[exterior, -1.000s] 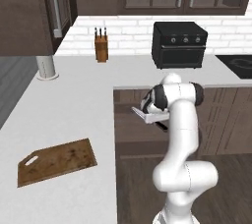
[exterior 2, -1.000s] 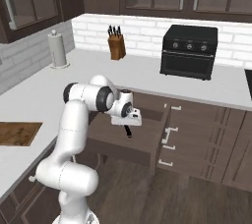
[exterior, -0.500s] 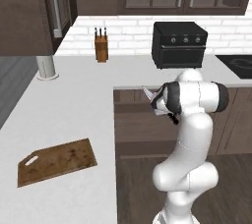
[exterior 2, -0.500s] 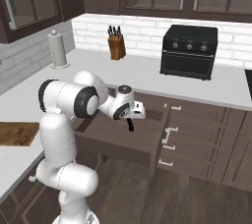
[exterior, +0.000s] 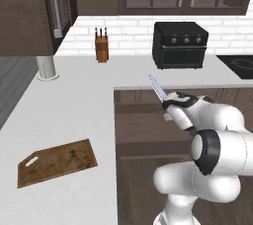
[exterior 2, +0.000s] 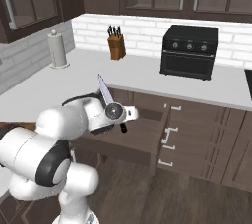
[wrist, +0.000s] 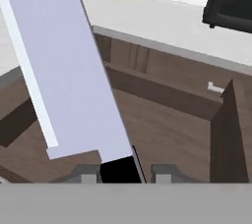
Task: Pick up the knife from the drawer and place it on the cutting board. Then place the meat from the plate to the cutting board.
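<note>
One knife (exterior: 157,89) in gripper (wrist: 118,173), jaws pinched on black handle, lifted above open drawer (exterior 2: 142,137). Step: carry to cutting board (exterior: 57,162) on counter (exterior: 69,105). Swing left slowly, keep blade clear of counter edge, lower flat. Long axis steep; tip points up, tilted toward back wall.
</note>
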Tool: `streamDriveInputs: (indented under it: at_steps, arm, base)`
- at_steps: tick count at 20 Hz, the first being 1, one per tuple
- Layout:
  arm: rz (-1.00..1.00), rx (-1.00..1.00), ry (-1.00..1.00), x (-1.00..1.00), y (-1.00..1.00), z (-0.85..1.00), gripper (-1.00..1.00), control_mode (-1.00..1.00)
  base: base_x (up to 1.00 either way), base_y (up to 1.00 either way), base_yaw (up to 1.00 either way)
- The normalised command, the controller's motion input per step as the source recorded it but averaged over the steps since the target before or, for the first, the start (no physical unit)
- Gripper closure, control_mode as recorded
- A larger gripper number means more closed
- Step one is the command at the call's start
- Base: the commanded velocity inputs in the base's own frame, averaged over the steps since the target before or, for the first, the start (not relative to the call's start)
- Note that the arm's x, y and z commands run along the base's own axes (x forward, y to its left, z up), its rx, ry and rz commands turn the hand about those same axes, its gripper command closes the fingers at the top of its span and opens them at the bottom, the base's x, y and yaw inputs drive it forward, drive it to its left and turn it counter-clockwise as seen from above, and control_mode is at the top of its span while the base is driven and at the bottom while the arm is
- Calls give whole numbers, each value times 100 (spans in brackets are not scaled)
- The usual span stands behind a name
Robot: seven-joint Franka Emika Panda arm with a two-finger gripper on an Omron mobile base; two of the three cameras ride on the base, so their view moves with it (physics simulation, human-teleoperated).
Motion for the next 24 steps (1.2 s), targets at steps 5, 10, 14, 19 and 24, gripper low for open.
streamDriveInputs:
  at_steps: [5, 10, 14, 19, 24]
  arm:
    - [35, -16, -11, -62, 58, 98, 100, -100]
    - [12, -20, 19, 2, 64, 93, 100, -100]
    - [0, -39, 48, 16, 91, 73, 100, -100]
    - [1, -39, 29, 4, 64, 0, 100, -100]
    - [29, -7, 20, 2, -67, -34, 100, -100]
  base:
    - [0, 0, 0]
    - [0, 0, 0]
    - [0, 0, 0]
    - [0, 0, 0]
    - [0, 0, 0]
